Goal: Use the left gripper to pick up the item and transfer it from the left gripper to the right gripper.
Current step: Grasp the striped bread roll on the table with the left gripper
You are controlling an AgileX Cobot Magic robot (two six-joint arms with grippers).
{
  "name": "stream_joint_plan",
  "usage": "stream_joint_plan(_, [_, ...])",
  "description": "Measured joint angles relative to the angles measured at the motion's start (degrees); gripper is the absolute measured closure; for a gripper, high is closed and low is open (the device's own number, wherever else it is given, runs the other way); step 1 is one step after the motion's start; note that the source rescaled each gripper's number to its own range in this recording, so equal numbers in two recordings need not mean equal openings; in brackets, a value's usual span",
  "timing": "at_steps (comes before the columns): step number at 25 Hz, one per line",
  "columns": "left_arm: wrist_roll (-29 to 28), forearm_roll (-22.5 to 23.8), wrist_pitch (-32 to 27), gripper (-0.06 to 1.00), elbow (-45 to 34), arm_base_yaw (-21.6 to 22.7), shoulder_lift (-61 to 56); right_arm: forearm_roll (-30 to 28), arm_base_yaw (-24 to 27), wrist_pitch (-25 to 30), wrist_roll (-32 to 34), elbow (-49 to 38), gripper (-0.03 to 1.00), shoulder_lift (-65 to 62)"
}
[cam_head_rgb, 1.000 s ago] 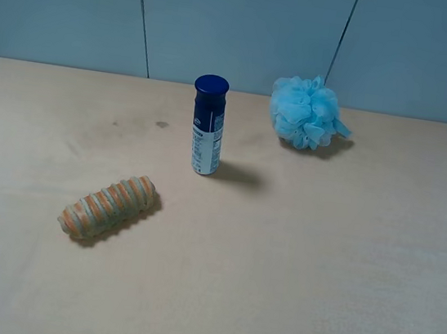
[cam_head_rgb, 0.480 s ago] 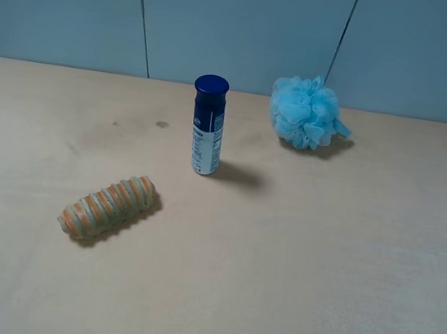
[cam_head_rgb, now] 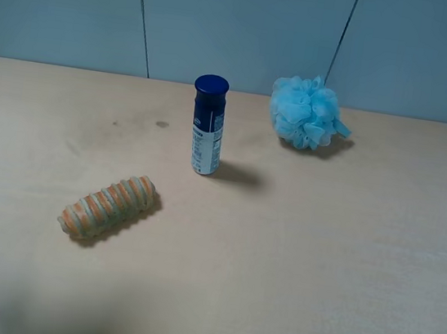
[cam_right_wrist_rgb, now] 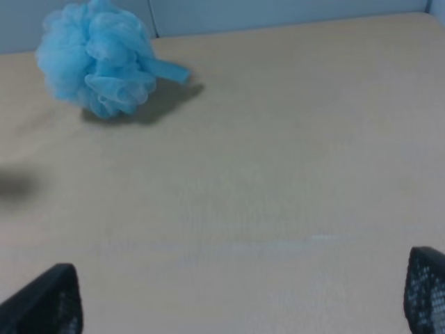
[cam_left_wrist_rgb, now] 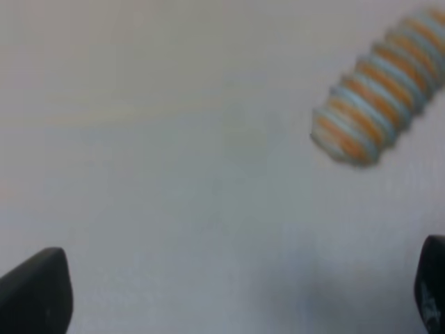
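The item, an orange and pale grey-green striped roll (cam_head_rgb: 109, 205), lies on the table at the left, slanted, with nothing touching it. In the left wrist view the roll (cam_left_wrist_rgb: 379, 87) is blurred and lies ahead of and to one side of my left gripper (cam_left_wrist_rgb: 233, 299). That gripper's two dark fingertips (cam_left_wrist_rgb: 35, 292) stand wide apart, open and empty. My right gripper (cam_right_wrist_rgb: 233, 296) is also open and empty above bare table. Neither gripper shows in the exterior view.
A blue-capped white bottle (cam_head_rgb: 207, 124) stands upright behind the roll, near the table's middle. A fluffy light-blue pouf (cam_head_rgb: 306, 112) sits at the back right and also shows in the right wrist view (cam_right_wrist_rgb: 101, 59). A pale wall runs behind the table.
A faint dark shadow has appeared on the table at the lower left of the exterior view. The roll, bottle and pouf have not moved.
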State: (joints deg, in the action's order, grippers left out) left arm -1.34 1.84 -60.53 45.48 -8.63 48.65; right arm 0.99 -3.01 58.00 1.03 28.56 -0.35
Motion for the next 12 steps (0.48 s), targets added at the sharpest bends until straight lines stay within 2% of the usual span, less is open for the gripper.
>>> stream_joint_plan(6, [0.31, 2.65, 2.94, -0.02, 0.00, -11.55, 13.26, 0.00, 0.00, 0.07, 0.00, 0.00, -0.03, 0.00])
stream_joint_plan(9, [1.34, 2.65, 6.48, -0.02, 0.00, -14.49, 19.43, 0.00, 0.00, 0.07, 0.00, 0.00, -0.03, 0.00])
stream_joint_plan(12, [5.26, 2.66, 9.81, -0.02, 0.02, -15.78, 24.78, 0.00, 0.00, 0.07, 0.00, 0.00, -0.03, 0.00])
